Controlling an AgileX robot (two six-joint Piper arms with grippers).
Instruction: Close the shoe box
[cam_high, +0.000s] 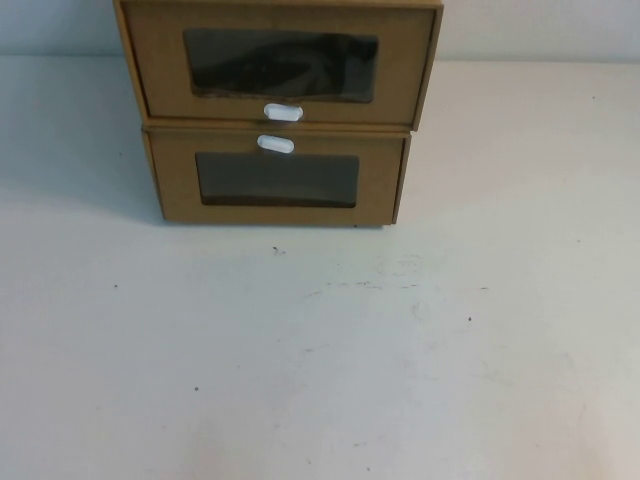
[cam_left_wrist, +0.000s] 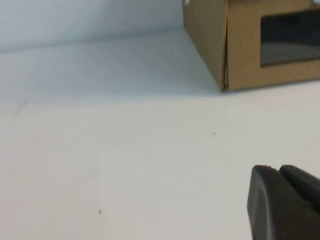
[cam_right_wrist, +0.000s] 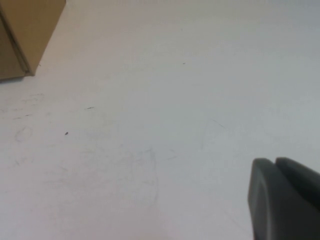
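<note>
Two brown cardboard boxes are stacked at the back of the table in the high view. The upper one is the shoe box (cam_high: 410, 70), with a dark clear window and a white oval tab (cam_high: 283, 112) just under it. Its front panel looks wider than the box beneath; how far its drawer stands out I cannot tell. My left gripper (cam_left_wrist: 274, 169) is shut and empty, low over the table, well in front of and to the left of the stack. My right gripper (cam_right_wrist: 274, 161) is shut and empty too, over bare table to the right of the stack. Neither gripper shows in the high view.
The lower cardboard box (cam_high: 380, 185) has its white tab (cam_high: 275, 144) above its window. Its corners show in the left wrist view (cam_left_wrist: 240, 55) and the right wrist view (cam_right_wrist: 25, 30). The white table (cam_high: 320, 360) stretches wide in front of the boxes.
</note>
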